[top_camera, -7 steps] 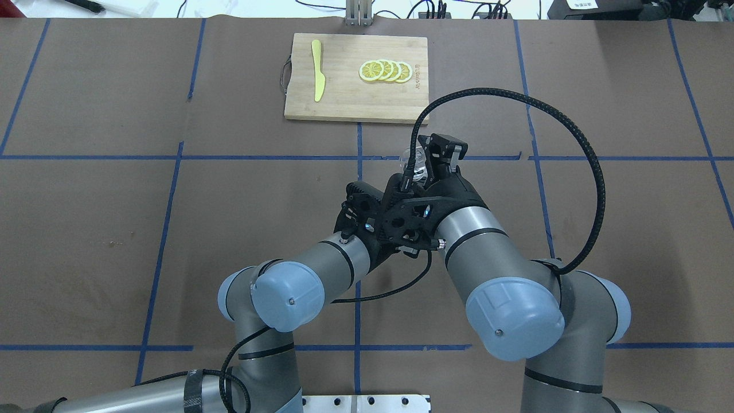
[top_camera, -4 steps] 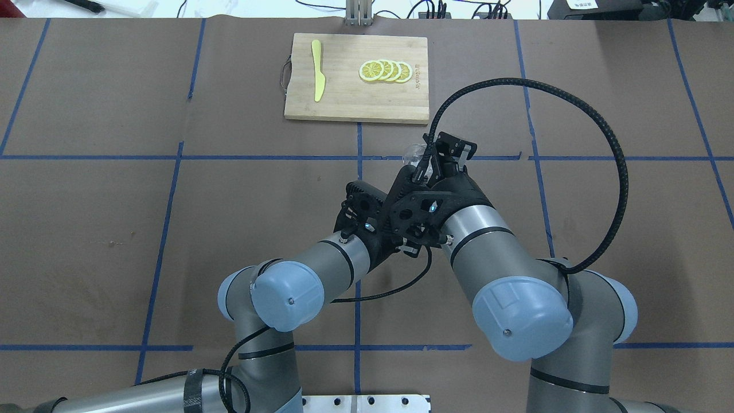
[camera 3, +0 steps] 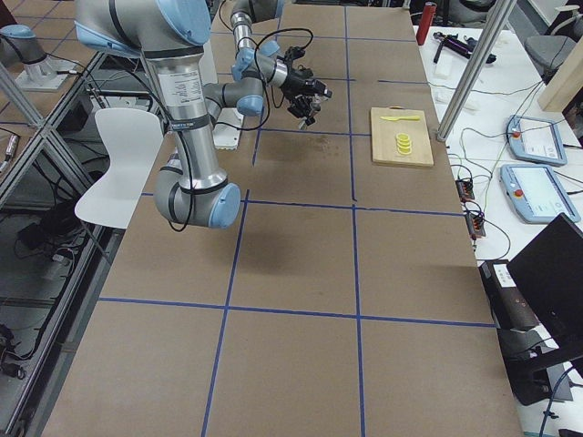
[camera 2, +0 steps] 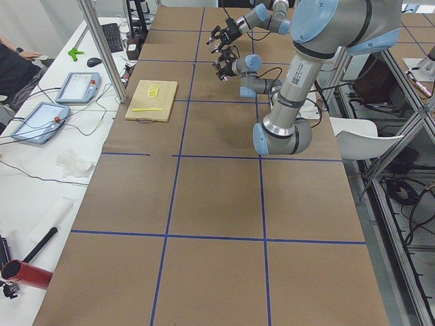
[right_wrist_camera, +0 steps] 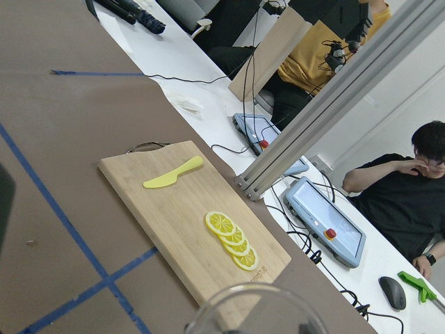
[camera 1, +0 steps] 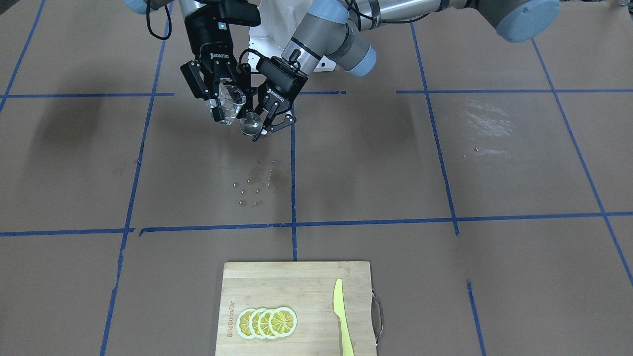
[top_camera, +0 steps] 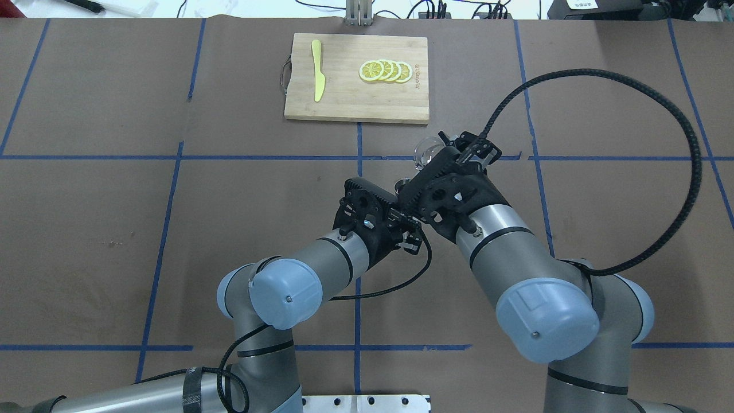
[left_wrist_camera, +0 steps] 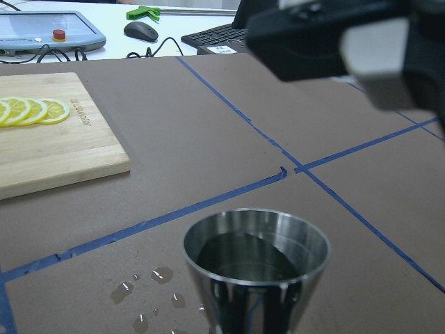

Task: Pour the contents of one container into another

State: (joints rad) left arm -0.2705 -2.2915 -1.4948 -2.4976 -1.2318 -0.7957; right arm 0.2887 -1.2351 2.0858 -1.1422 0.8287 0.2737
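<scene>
Two containers: you are holding both in the air over the desk (camera 1: 494, 173), on the robot's side of its middle. The clear glass (camera 1: 231, 101) is in the right gripper (camera 1: 225, 106) and the steel jigger (camera 1: 251, 123) is in the left gripper (camera 1: 258, 129).
Glass: it is leaning at a tilt, just beside the jigger's mouth and a little above it, apart from it. Whether any liquid is remaining inside cannot be told.
Jigger: it is standing upright, and the left wrist view is showing dark liquid lying partway up its top cone.
Right fingers: they are clamping the glass by its wall.
Left fingers: they are clamping the jigger low on its body.
Step in hand: you are probably closing out the pour, or pausing in it.
Doing it well: if you are pouring more, be bringing the glass lip right over the small mouth before tipping further, and be tipping slowly while holding the jigger level.
Risk: drops (camera 1: 254, 185) are already lying on the desk below, so a quick tilt is likely asking for more spill.
Surroundings: a cutting board (camera 1: 296, 282) with lemon slices (camera 1: 267, 321) and a yellow knife (camera 1: 341, 316) is lying well apart.
</scene>
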